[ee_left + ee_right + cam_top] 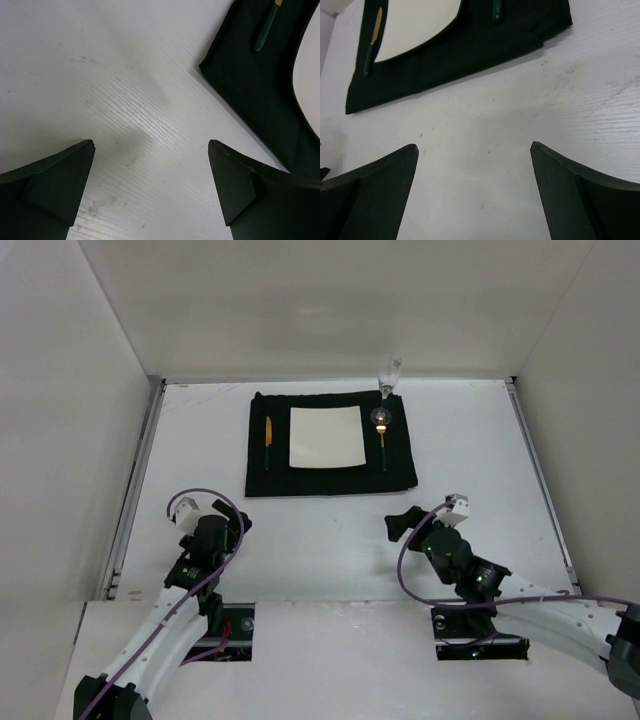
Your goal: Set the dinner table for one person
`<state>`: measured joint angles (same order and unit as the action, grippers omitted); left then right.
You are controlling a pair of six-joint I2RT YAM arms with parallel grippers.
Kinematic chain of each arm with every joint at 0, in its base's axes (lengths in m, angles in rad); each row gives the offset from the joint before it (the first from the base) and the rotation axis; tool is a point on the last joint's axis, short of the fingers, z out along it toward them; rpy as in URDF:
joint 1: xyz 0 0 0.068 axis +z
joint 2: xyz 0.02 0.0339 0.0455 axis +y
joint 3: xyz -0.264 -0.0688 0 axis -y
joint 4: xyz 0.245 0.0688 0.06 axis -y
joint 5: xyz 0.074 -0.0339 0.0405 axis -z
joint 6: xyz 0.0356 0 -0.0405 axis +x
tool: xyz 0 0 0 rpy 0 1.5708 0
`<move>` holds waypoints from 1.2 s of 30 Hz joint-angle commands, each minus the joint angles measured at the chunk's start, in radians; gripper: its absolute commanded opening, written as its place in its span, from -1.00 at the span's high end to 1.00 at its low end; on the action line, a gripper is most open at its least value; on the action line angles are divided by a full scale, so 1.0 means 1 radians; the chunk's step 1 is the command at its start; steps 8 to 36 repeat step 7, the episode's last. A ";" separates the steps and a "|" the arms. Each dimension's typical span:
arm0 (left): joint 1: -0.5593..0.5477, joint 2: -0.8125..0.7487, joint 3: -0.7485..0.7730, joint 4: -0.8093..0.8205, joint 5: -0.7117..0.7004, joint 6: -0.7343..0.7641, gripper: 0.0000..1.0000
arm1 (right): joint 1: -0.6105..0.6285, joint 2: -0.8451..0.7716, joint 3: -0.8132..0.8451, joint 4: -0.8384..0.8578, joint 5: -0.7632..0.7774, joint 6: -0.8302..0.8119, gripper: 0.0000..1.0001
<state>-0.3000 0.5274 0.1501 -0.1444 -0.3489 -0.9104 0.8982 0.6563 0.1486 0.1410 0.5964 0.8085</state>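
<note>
The dinner table (470,460) is a white tabletop. At its back middle lies a black mat (330,478) with a square white plate (326,436). A gold utensil with a green handle (268,443) lies left of the plate, and another (383,448) lies right of it. A clear glass (387,380) stands at the mat's far right corner. My left gripper (232,512) is open and empty over bare table, near the mat's front left corner (260,85). My right gripper (403,520) is open and empty in front of the mat (460,55).
Upright white walls (80,390) close in the table on the left, back and right. Metal rails (140,470) run along its side edges. The left wrist view shows one green handle (265,32); the right wrist view shows the plate (415,25) and both handles.
</note>
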 commanded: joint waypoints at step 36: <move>-0.001 0.003 -0.004 0.039 -0.012 0.001 -1.00 | 0.011 0.088 0.040 0.040 0.011 -0.005 -1.00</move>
